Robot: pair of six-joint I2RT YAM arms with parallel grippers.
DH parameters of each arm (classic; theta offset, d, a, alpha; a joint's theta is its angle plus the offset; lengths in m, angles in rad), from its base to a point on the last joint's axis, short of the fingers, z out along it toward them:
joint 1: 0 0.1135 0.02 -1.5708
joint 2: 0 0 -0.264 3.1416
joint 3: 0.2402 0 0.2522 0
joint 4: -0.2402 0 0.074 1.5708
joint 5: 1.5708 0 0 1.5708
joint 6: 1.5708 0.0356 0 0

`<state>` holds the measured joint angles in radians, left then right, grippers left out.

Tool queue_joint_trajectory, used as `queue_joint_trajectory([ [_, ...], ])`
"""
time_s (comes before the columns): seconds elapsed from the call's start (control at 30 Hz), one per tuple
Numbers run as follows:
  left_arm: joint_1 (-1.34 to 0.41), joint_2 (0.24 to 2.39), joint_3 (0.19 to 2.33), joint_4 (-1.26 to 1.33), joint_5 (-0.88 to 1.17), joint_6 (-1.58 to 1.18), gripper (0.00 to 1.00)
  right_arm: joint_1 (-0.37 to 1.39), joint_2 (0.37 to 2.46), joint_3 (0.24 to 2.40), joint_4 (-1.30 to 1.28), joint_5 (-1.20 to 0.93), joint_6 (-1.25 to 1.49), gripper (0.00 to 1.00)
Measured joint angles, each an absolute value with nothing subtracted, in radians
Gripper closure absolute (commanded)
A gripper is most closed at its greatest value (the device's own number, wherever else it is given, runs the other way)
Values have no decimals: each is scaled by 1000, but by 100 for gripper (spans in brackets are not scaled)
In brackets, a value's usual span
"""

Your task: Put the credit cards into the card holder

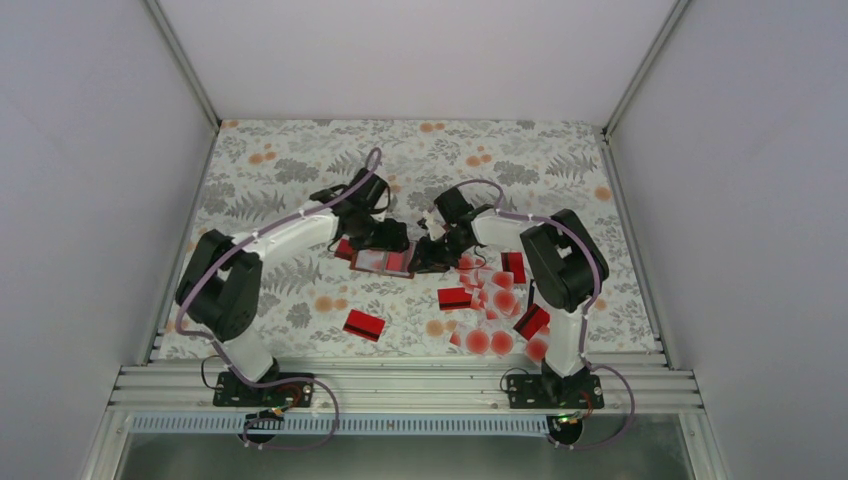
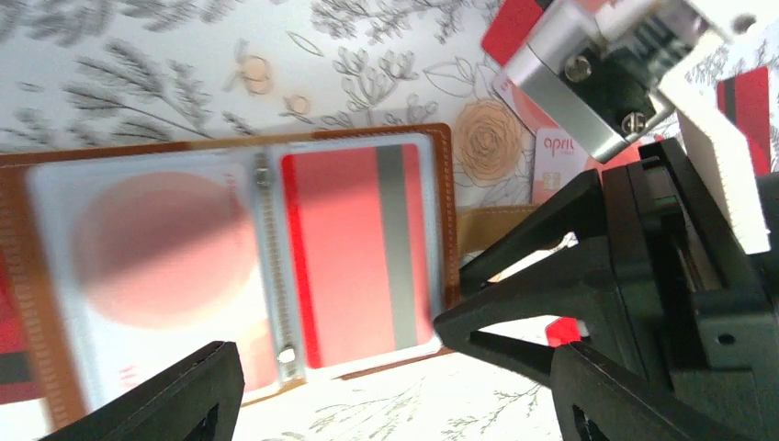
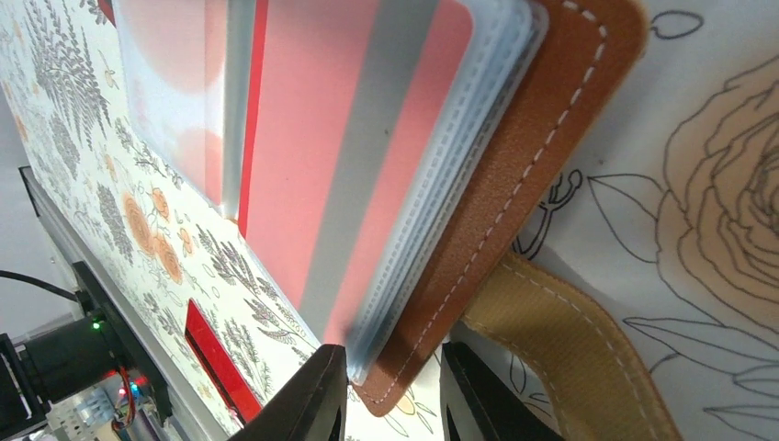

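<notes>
Card holder (image 2: 448, 202) lies open, red striped credit card (image 2: 354, 253) sleeved inside.

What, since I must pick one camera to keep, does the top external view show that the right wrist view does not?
Only top external: the left arm and right arm, the left gripper open by the card holder, and the heap of loose credit cards beside the right arm. Only right wrist: the holder's white stitching, a tan strap coming from under it, and the right gripper part open at the holder's corner. Both: the open holder with a red striped card in its clear sleeve, on the floral cloth.
</notes>
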<state>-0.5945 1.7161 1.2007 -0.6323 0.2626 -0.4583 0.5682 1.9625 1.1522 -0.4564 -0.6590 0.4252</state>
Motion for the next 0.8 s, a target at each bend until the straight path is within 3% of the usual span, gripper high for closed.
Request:
queue_joint_trajectory([
  [0.27,-447,1628,1088,-607,310,-356,16,569,1949,1172,-531,-605,406,72],
  [0.8,-294,1747,1061,-532,483,-193,19,569,1899,1283,-570,-712,417,72],
])
